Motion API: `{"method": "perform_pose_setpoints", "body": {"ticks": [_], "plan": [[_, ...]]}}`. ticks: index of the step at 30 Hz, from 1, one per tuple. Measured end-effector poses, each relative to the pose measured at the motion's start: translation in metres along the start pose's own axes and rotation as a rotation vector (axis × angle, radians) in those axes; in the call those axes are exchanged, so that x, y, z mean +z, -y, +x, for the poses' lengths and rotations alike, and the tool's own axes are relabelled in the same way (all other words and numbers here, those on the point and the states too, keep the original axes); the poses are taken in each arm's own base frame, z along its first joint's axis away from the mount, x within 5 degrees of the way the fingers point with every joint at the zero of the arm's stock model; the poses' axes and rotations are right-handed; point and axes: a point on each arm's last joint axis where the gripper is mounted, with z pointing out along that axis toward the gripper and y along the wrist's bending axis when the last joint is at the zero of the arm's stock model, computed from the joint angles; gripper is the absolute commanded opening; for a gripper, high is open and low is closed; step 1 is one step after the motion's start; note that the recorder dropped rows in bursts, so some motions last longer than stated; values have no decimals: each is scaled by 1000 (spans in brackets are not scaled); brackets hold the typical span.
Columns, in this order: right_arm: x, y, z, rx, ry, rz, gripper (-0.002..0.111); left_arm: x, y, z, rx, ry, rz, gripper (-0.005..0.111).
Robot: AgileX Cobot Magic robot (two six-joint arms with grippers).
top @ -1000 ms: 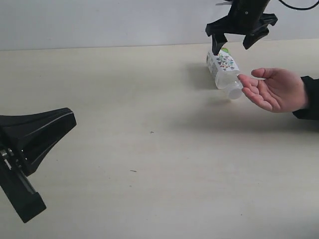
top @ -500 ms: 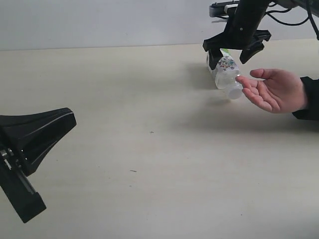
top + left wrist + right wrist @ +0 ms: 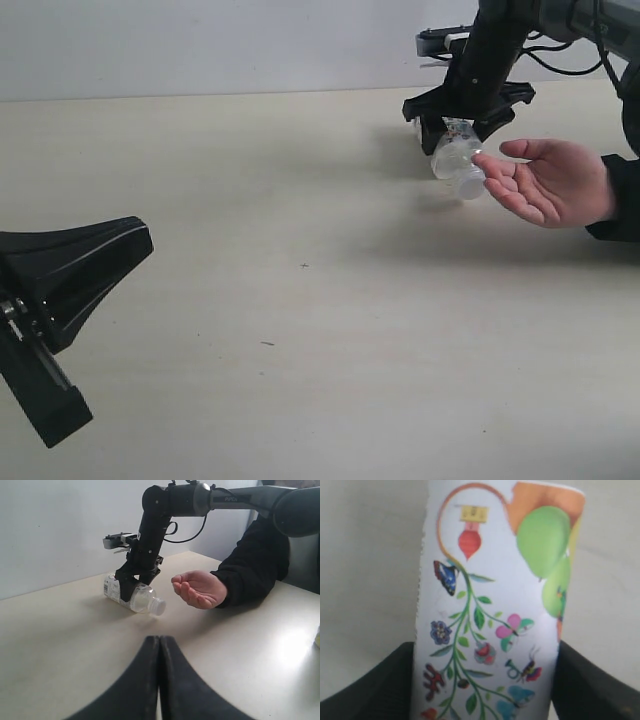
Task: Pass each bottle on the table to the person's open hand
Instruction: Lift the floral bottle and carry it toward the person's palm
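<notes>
One whitish bottle [image 3: 458, 165] with a white cap and a flower-and-green-fruit label lies on its side on the beige table [image 3: 300, 330], cap towards the person's open hand [image 3: 550, 180]. My right gripper [image 3: 460, 140] is lowered over it, open, one finger on each side of the label. In the right wrist view the bottle [image 3: 490, 605] fills the gap between the black fingers [image 3: 380, 685]. The left wrist view shows the bottle [image 3: 140, 597] under the right arm, beside the hand [image 3: 200, 587]. My left gripper [image 3: 159, 639] is shut and empty, far off at the near left [image 3: 135, 240]. The other bottles are out of view.
The person's dark sleeve [image 3: 620, 195] rests on the table at the right edge. A pale wall [image 3: 200, 45] runs behind the table. A yellowish sliver [image 3: 317, 637] shows at the edge of the left wrist view; I cannot tell what it is.
My right gripper has come down from above the bottle until its fingers straddle it. The bottle, the hand and my left arm have stayed put.
</notes>
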Motion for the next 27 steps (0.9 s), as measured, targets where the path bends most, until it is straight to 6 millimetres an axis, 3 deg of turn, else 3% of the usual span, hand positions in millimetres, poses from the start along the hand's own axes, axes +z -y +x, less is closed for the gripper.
{"method": "perform_pose_setpoints", "body": {"ticks": [5,10,15,27], "plan": [[0,0,0,50,-5,-4,0,0,0,0,0,0,0,1],[-9,-1,-4,49,8,-6,0,0,0,0,0,0,0,1],[-35,-2,-11,52,71,-7,0,0,0,0,0,0,0,1],[-148,-6,-13,45,289,-11,0,0,0,0,0,0,0,1]]}}
